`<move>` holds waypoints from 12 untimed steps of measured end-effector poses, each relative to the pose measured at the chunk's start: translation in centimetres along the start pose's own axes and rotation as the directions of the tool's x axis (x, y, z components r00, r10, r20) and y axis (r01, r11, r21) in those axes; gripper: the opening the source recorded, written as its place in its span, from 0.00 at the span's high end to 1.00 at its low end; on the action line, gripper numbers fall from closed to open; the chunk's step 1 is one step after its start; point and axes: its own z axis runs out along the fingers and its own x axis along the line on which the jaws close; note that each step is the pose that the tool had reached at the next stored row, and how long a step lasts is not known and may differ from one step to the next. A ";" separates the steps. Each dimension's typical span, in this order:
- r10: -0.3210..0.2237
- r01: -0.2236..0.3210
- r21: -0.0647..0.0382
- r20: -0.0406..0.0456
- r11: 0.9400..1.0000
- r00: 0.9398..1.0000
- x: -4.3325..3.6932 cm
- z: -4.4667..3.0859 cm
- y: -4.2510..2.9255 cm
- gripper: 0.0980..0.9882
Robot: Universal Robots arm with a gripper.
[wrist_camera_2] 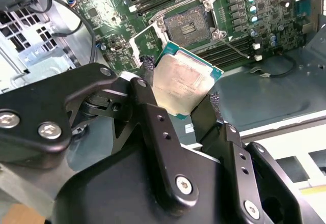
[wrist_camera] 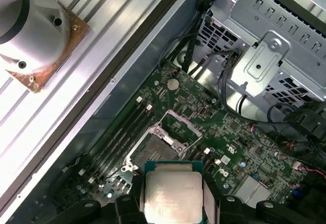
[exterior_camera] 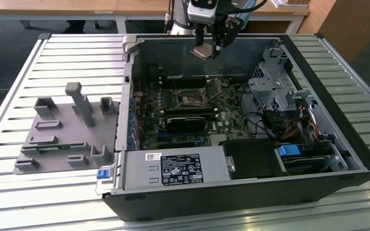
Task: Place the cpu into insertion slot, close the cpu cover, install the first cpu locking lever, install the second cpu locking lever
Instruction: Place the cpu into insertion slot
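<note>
Slatted metal table (exterior_camera: 63, 53) bearing open computer case (exterior_camera: 236, 202); grey fixture plate (exterior_camera: 63, 130) alongside, well clear of jaws. Gripper (exterior_camera: 208, 50) hangs above open case, jaws clamped on two opposite edges of cpu (wrist_camera_2: 183, 84), dull silver top facing both wrist views. Fingers (wrist_camera: 210, 203) touch chip on either side. Insertion slot (wrist_camera_2: 191, 25) on green circuit board (exterior_camera: 227, 115) lies below jaws, apart from chip, dark centre bare. Cpu cover (wrist_camera_2: 133, 40) stands raised just beside slot.
</note>
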 end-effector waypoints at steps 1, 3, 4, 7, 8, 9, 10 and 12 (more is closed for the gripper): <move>0.012 -0.012 0.000 0.001 1.000 1.000 0.00 0.03 -0.01 0.50; 0.037 -0.037 0.000 0.004 0.999 0.999 0.00 0.11 -0.01 0.50; 0.050 -0.050 -0.001 0.005 0.999 0.999 0.00 0.15 -0.01 0.50; 0.083 -0.083 -0.001 0.008 0.997 0.997 0.00 0.23 -0.03 0.50; 0.093 -0.093 -0.001 0.009 0.996 0.996 0.00 0.25 -0.04 0.50; 0.102 -0.102 -0.002 0.010 0.995 0.995 0.01 0.28 -0.04 0.50; 0.109 -0.109 -0.002 0.010 0.994 0.994 0.01 0.30 -0.05 0.50; 0.127 -0.127 -0.002 0.012 0.992 0.992 0.04 0.35 -0.09 0.50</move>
